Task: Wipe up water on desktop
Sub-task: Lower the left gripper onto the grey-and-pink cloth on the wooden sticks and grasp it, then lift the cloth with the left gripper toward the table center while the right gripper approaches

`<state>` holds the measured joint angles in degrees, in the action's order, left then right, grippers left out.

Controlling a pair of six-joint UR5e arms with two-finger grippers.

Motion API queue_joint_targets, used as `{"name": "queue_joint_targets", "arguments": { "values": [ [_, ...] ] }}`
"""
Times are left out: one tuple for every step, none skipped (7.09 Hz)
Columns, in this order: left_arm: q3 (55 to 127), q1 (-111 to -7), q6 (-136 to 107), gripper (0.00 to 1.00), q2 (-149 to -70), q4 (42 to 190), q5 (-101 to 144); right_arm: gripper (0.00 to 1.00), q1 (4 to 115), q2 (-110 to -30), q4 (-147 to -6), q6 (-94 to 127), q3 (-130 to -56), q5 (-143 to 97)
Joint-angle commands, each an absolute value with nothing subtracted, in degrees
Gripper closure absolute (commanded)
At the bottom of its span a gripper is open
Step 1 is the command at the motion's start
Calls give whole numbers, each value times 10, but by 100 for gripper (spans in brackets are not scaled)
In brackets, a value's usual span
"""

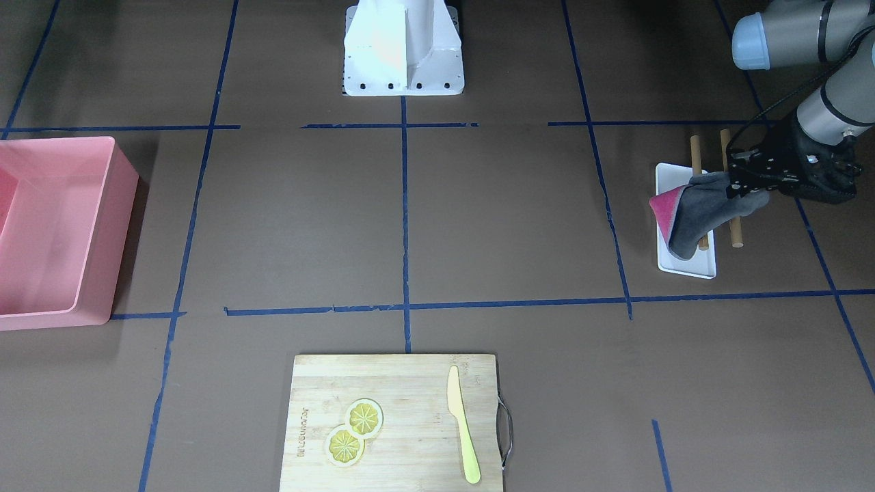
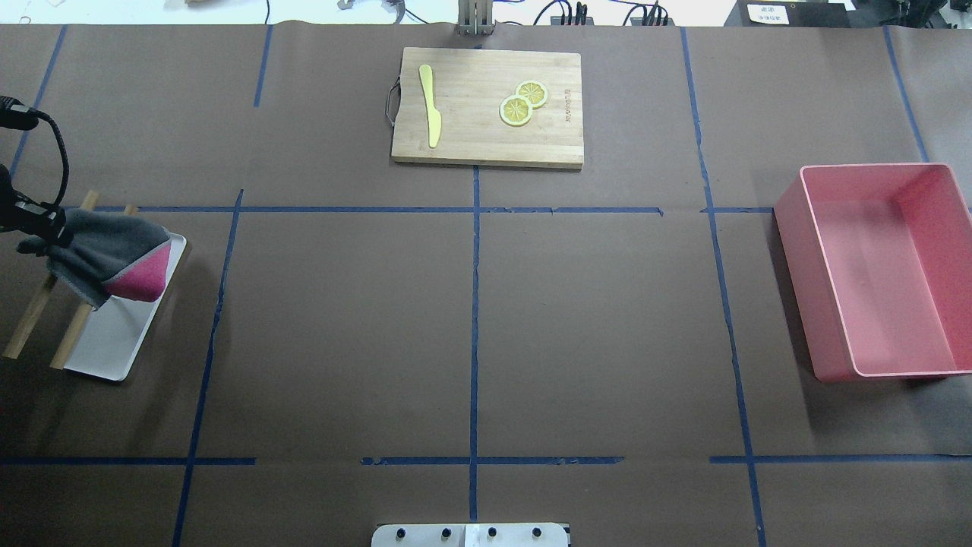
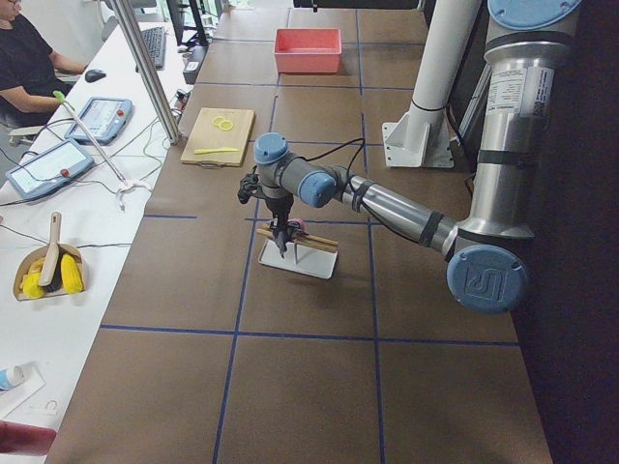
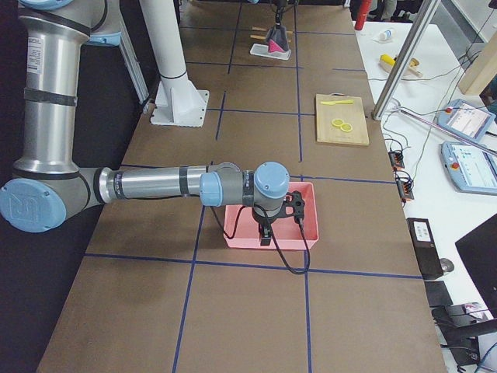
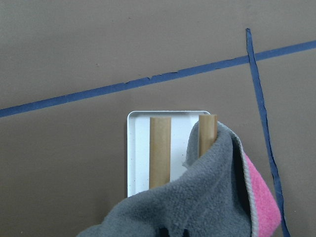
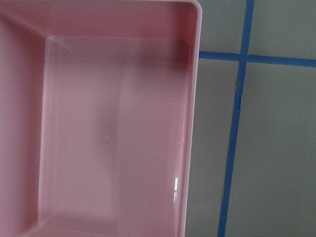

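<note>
The desktop point(image 2: 471, 334) is a matte brown surface with blue tape lines; no water shows on it. My left gripper point(image 1: 745, 183), at the overhead view's left edge point(image 2: 38, 228), is shut on a grey cloth with a pink side point(image 1: 697, 212). The cloth point(image 2: 106, 262) hangs over a white tray point(image 2: 106, 346) that carries two wooden rods point(image 2: 30, 323). In the left wrist view the cloth point(image 5: 207, 202) covers the near ends of the rods point(image 5: 159, 150). My right gripper point(image 4: 264, 231) shows only in the exterior right view, over a pink bin point(image 4: 311, 210); it is open.
The pink bin point(image 2: 793, 251) stands at the table's right and looks empty in the right wrist view point(image 6: 192, 98). A wooden cutting board point(image 2: 486, 137) at the far middle holds a yellow knife point(image 2: 430, 106) and two lemon slices point(image 2: 522, 105).
</note>
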<state>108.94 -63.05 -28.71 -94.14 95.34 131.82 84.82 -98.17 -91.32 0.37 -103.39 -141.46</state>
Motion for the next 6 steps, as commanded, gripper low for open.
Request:
{"name": "queue_joint_targets", "arguments": {
  "values": [
    [1118,-628,-429,100,-991,951,1323,0,846,-978,-912,4,-1034,-1462],
    [1122,-602,-490,100,-1025,951,1328,0,822,-972,-895,4,-1041,-1469],
    [1119,-552,-577,100,-1077,951,1325,0,808,-972,-858,42,-1041,-1469],
    [1112,-481,-678,100,-1135,951,1313,0,783,-972,-790,132,-1045,-1463],
    [1102,-439,-726,100,-1176,951,1270,0,752,-972,-698,222,-1045,-1429],
    [1075,-414,-730,100,-1213,952,1247,0,714,-972,-619,290,-1046,-1384]
  ]
}}
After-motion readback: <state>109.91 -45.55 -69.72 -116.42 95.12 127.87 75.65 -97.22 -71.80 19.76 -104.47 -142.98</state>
